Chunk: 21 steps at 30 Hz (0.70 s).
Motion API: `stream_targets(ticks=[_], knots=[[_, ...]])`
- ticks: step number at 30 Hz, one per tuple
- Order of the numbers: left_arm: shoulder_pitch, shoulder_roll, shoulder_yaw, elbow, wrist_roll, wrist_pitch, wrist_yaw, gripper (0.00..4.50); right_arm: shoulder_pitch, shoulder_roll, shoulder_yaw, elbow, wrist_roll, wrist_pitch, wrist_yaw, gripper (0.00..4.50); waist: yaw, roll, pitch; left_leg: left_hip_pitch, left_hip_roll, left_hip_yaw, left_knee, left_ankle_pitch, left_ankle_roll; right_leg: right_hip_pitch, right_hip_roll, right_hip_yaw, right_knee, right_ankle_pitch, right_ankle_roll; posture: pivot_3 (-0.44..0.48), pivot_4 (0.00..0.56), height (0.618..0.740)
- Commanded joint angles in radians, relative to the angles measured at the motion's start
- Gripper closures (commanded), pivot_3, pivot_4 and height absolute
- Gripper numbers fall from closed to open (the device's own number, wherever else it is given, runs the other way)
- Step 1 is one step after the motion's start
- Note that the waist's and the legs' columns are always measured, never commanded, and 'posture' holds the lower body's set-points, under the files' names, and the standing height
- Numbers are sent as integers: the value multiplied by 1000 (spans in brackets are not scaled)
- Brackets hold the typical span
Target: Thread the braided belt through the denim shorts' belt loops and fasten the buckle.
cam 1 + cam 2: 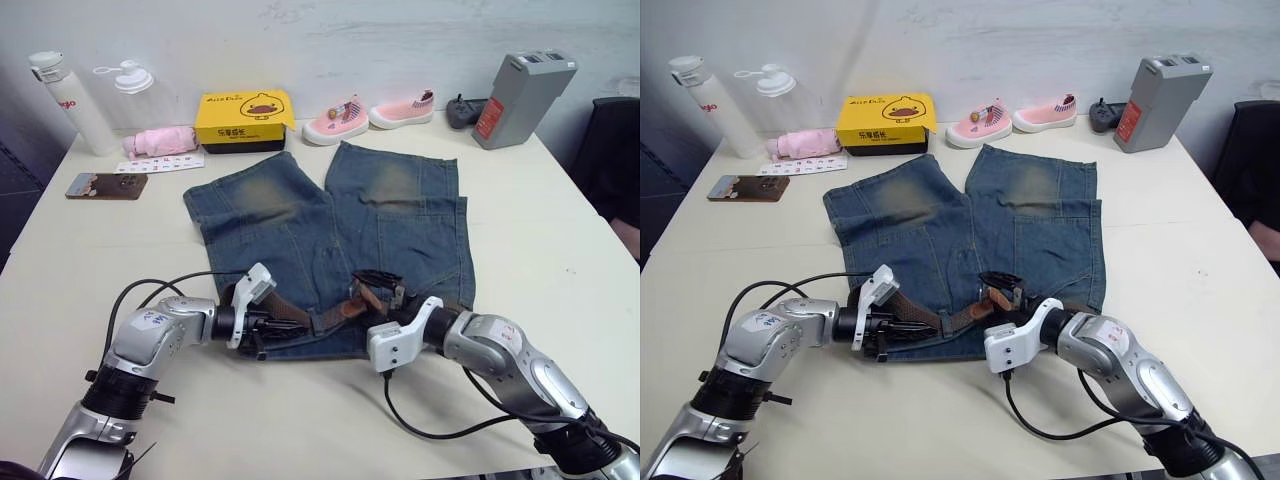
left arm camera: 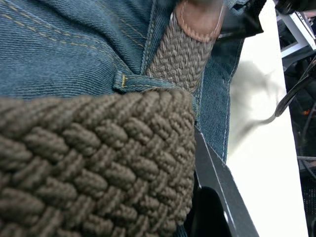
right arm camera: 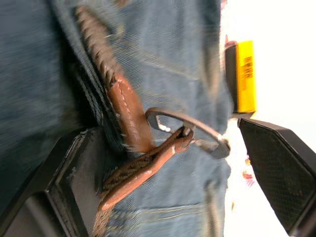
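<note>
Black fingers of my left gripper (image 1: 268, 330) pinch the braided belt (image 2: 98, 163) at the waistband's near-left edge. My right gripper (image 3: 168, 163) stands spread around the buckle (image 3: 190, 129), mid-waistband. Denim shorts (image 1: 330, 215) lie flat on the table (image 1: 560, 230), legs pointing far.

Two pink shoes (image 1: 336, 121), two bottles (image 1: 75, 103)
</note>
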<state>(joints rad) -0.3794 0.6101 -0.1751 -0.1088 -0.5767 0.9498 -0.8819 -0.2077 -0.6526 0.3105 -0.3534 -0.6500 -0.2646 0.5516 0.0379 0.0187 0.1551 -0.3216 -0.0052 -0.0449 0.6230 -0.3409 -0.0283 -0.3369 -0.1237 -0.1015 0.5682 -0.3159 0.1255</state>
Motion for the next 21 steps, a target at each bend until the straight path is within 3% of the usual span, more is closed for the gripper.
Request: stream_targets(ticks=[1, 10, 12, 14, 16, 21], knots=[[2, -9, 4, -28, -10, 9, -5, 4500, -11, 9, -2, -49, -10, -40, -23, 16, -1, 0, 0, 0, 0, 0, 0, 0, 0, 0, 0, 0, 0, 0, 0, 0, 150, 712], [9, -17, 17, -34, -14, 21, 3, 4500, -30, 25, 35, -24, -52, -88, -12, 16, -11, 0, 0, 0, 0, 0, 0, 0, 0, 0, 0, 0, 1, 0, 0, 0, 150, 712], [9, -18, 19, -35, -15, 25, 5, 4500, -33, 22, 28, -17, -48, -88, -12, 515, -11, 0, 0, 0, 0, 0, 0, 0, 0, 0, 0, 0, 1, 0, 0, 0, 150, 712], [12, -18, 22, -38, -16, 28, 6, 4500, -36, 19, 19, -16, -39, -84, -10, 1298, -11, 0, 0, 0, 0, -1, 1, 0, 0, 0, 0, 0, 1, 0, -1, 0, 150, 712], [16, -17, 25, -41, -17, 31, 6, 4500, -34, 15, 14, -17, -36, -85, -5, 2334, -11, 0, 0, 0, 0, -1, 1, 0, 0, 0, 0, 0, 1, 0, -1, 0, 150, 712], [23, -16, 28, -48, -18, 37, 6, 4500, -9, 9, 17, -35, -9, -78, 23, 4418, -13, 0, 0, 0, 1, -1, 2, 0, 1, 0, 1, 1, 2, -1, -1, 0, 150, 712]])
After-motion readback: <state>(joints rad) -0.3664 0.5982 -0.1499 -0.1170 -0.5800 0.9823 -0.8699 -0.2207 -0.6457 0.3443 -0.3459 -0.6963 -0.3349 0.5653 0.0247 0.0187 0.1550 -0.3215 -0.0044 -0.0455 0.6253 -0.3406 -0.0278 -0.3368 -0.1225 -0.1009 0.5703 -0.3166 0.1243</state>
